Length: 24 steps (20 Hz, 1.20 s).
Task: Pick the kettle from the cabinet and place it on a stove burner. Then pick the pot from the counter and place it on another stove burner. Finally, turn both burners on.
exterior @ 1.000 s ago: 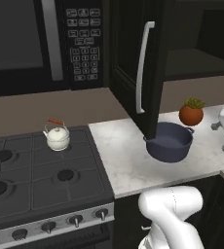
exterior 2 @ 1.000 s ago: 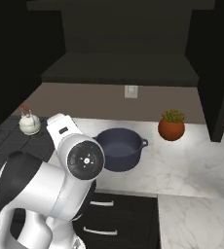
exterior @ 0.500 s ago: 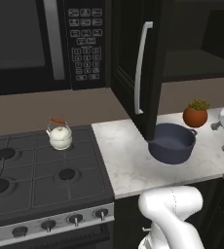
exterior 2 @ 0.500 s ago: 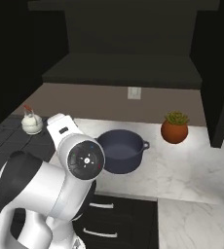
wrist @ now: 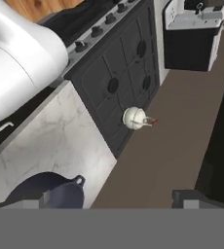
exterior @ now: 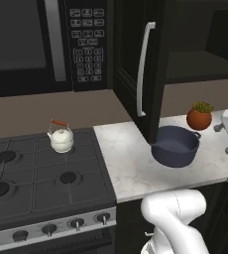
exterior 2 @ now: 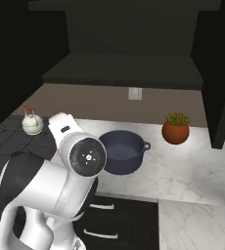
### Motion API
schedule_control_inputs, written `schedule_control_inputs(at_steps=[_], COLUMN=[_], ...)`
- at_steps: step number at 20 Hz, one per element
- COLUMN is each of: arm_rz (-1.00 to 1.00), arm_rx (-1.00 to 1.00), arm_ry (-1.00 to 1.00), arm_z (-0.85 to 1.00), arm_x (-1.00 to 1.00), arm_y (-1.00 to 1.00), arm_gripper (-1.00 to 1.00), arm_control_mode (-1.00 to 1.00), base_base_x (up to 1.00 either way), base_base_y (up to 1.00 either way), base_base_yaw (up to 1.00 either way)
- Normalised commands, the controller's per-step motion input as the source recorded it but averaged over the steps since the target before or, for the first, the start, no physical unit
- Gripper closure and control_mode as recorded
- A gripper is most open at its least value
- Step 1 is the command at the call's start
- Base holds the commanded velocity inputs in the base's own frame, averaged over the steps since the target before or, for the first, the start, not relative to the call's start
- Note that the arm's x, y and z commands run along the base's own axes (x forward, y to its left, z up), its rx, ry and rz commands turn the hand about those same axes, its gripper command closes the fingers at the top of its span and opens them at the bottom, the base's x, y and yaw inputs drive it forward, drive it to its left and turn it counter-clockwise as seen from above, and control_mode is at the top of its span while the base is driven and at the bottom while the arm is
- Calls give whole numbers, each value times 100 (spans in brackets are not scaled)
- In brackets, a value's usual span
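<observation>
A dark kitchen, with black cupboards above and a brown wall behind. One white-grey stone counter [exterior: 131,163] beside one black stove [exterior: 41,178]. Four round burners on the stove in the left base view, with one near burner [exterior: 68,177] bare in the middle. A row of small knobs [exterior: 76,223] along the stove front, too small to count for sure.

One little cream kettle [exterior: 61,139] with an orange-red top on its handle, upright on the back right burner, close to the counter edge. Seen again far left in the right base view [exterior 2: 32,123] and small in the hand view [wrist: 136,118].

One big dark blue pot [exterior: 175,146] on the counter, right way up, with two small loop handles. Just below the open black cabinet [exterior: 136,64] door, near its long silver bar handle [exterior: 143,69]. Nothing on the pot, nothing holding it. Seen too in the right base view [exterior 2: 120,151] and at the bottom of the hand view [wrist: 50,192].

One red-brown plant pot [exterior: 199,116] with a green plant, behind the blue pot, near but apart. One black microwave [exterior: 41,44] with a keypad above the stove.

One gripper [wrist: 111,200], two tips far apart, wide open, holding nothing, up above the counter edge with the pot by one tip.
</observation>
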Motion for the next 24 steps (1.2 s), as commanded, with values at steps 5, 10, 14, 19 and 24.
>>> schedule_control_inputs(at_steps=[5, 10, 14, 19, 24], arm_rz=[0, 0, 0, 0, 0], arm_rx=[0, 0, 6, 1, -2], arm_ry=[11, 10, 8, 1, 3], arm_z=[-7, -18, -19, -32, -35], arm_x=[22, 18, 11, 15, 9], arm_y=[-8, -22, -34, -18, -2], arm_gripper=[-100, -100, -100, -100, -100], arm_control_mode=[-100, -100, -100, -100, -100], base_base_x=[0, 0, 0, 0, 0], base_base_y=[0, 0, 0, 0, 0], base_base_yaw=[0, 0, 0, 0, 0])
